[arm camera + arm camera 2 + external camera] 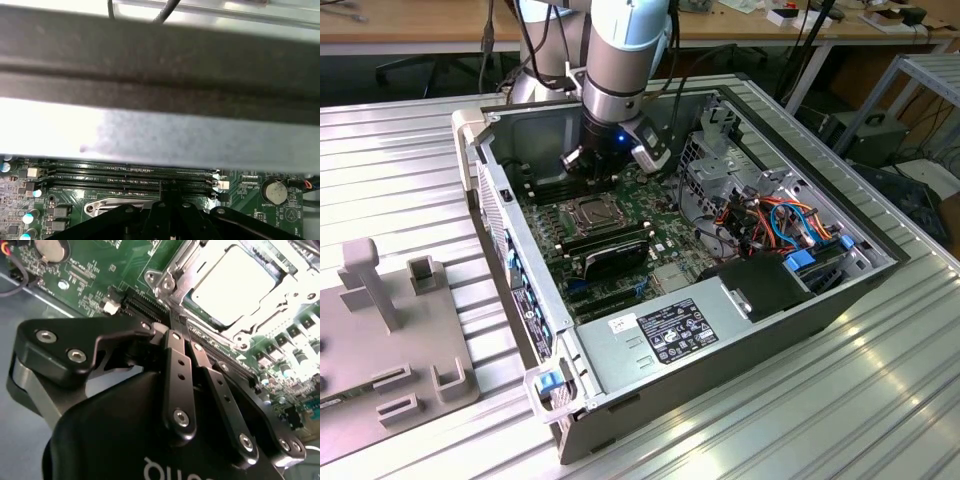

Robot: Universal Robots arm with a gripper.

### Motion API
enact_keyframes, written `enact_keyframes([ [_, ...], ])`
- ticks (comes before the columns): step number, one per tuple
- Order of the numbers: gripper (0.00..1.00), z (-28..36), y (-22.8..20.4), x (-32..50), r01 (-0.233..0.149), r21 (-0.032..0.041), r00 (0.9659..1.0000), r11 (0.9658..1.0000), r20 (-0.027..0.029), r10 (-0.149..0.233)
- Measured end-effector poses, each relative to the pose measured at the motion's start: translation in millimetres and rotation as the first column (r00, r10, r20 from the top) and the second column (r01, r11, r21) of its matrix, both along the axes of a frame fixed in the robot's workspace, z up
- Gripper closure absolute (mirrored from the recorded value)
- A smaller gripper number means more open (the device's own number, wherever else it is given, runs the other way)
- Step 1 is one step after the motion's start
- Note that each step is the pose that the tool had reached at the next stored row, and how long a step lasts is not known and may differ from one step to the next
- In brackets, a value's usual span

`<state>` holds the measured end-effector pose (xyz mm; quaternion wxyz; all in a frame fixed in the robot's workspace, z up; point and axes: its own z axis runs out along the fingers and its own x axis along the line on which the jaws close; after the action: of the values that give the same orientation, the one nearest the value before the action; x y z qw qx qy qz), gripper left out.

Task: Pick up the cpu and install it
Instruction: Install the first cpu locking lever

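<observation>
The cpu (235, 285) lies flat in the motherboard socket, its silver top bright, with the metal socket frame (172, 277) around its edges. In the exterior view the cpu (588, 212) sits mid-board inside the open computer case. My gripper (592, 178) hangs low just behind the socket, over the empty memory slots (130, 175). Its black fingers (172, 355) are pressed together, and in both wrist views nothing shows between them. The fingertips (167, 192) point down at the board beside the socket, apart from the cpu.
Black memory sticks (605, 245) stand in front of the socket. The power supply (670, 330) fills the case front, with bundled coloured cables (770, 215) to the exterior view's right. The case wall (160, 130) is close behind my gripper. A grey fixture (380, 340) sits on the table outside.
</observation>
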<state>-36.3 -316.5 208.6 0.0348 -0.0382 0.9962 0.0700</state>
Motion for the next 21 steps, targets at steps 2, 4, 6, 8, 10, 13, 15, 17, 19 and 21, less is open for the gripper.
enact_keyframes([
  [2, 0.89, 4.8, 0.0, 0.0, 0.000, -0.0003, 1.0000, 1.0000, -0.0001, 0.000],
  [4, 0.89, 11.2, 0.0, 0.0, 0.000, -0.0004, 1.0000, 1.0000, -0.0001, 0.000],
  [6, 0.89, 16.4, 0.0, 0.0, 0.000, -0.0004, 1.0000, 1.0000, -0.0001, 0.000],
  [8, 0.89, 21.9, 0.0, 0.0, 0.000, -0.0007, 1.0000, 1.0000, -0.0001, 0.000],
  [10, 0.89, 23.5, 0.0, 0.0, 0.000, -0.0016, 1.0000, 1.0000, 0.0001, 0.000],
  [13, 0.89, 23.7, 0.0, 0.0, 0.000, -0.0028, 1.0000, 1.0000, -0.0001, 0.000],
  [15, 0.89, 23.7, 0.0, -0.1, 0.000, -0.0177, 1.0000, 0.9998, -0.0002, 0.000],
  [17, 0.89, 23.6, 0.0, 0.0, 0.000, -0.0358, 1.0000, 0.9994, -0.0001, 0.000],
  [19, 0.89, 23.5, 0.0, 0.0, 0.000, -0.0512, 1.0000, 0.9987, -0.0001, 0.000],
  [21, 0.89, 23.1, 0.0, -1.1, 0.000, -0.0565, 1.0000, 0.9984, -0.0002, 0.000],
])
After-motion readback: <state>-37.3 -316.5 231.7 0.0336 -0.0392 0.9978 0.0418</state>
